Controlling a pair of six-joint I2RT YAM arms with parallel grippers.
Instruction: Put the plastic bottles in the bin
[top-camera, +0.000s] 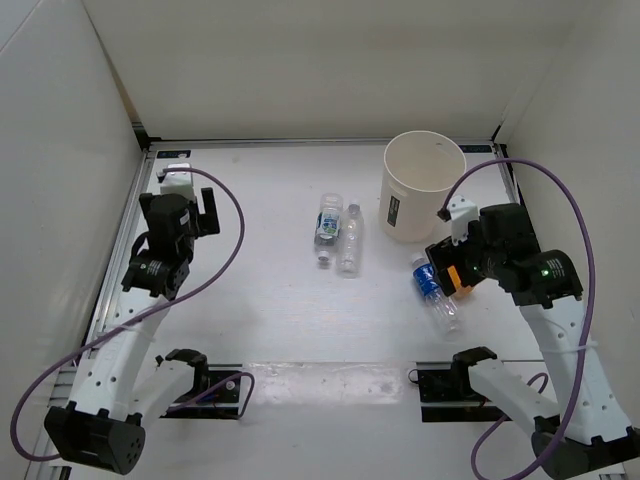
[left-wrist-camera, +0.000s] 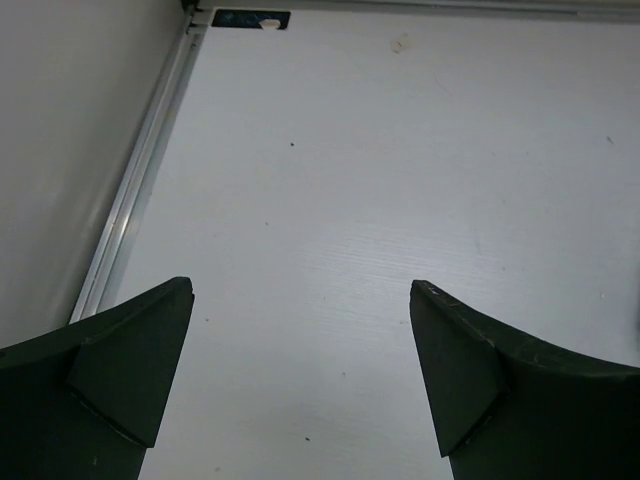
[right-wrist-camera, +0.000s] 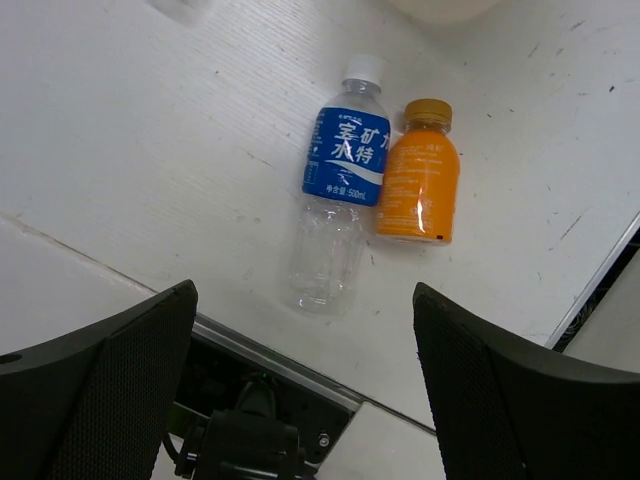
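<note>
Bottles (top-camera: 349, 238), clear, three; orange bottle (right-wrist-camera: 420, 180), one; bin (top-camera: 423, 185), one.
Blue label (right-wrist-camera: 345, 155), "宝矿力水特", beneath right pincer (right-wrist-camera: 303, 300), spread open; left pincer (left-wrist-camera: 300, 285) open, empty.

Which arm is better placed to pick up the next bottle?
Right. The right gripper, open, hangs over a blue-labelled bottle lying near the bin; the left gripper has no bottle in its view.

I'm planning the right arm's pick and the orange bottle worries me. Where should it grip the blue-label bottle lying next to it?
Probably the clear lower body of the blue-label bottle, from above, jaws spanning its width. It lies flat, and that end reaches past the orange bottle, which crowds the label part. The right gripper hangs open over it.
</note>
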